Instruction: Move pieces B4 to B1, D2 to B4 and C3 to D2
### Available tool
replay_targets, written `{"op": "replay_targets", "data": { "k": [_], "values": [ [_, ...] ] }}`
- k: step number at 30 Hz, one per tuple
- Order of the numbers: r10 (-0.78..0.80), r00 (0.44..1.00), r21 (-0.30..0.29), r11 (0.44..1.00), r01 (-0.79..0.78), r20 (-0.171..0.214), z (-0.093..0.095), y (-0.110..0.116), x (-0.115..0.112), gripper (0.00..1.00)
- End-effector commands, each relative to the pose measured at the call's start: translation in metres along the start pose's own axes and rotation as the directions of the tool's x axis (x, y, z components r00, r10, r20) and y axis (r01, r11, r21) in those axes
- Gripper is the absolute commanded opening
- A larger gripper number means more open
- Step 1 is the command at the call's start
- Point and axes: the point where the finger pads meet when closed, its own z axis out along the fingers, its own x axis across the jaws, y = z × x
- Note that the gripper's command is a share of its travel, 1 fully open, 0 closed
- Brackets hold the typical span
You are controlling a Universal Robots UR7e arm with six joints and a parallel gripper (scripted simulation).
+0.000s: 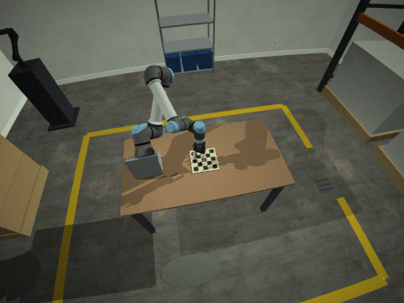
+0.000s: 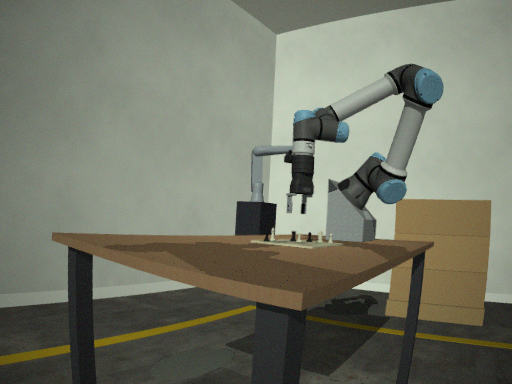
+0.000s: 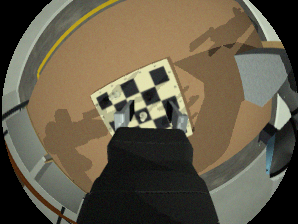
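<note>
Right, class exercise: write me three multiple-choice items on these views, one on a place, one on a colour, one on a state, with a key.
1. Where is the chessboard?
A. on the table
B. on the floor
C. on the shelf unit

2. What colour are the boxes on the shelf unit's bottom level?
A. red
B. blue
C. green

3. How is the gripper?
A. shut on a piece
B. resting on the board
C. open, above the board

Key: A, the board lies on the brown top; B, three blue boxes show; C, the jaws hang apart, holding nothing.
</note>
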Motion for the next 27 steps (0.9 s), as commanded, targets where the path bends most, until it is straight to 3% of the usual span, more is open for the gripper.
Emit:
{"op": "replay_targets", "data": {
  "k": [1,17,18,27],
  "values": [
    [-0.055,0.999,-0.002,0.998,0.055,0.000,-0.0001,-0.0003,-0.0028,1.00],
    [-0.096,0.995,-0.002,0.995,0.096,0.000,0.0001,-0.0003,-0.0047,1.00],
    [-0.096,0.995,-0.002,0.995,0.096,0.000,0.0001,-0.0003,-0.0047,0.73],
    [-0.096,0.995,-0.002,0.995,0.096,0.000,0.0001,-0.0003,-0.0047,0.73]
  ]
}}
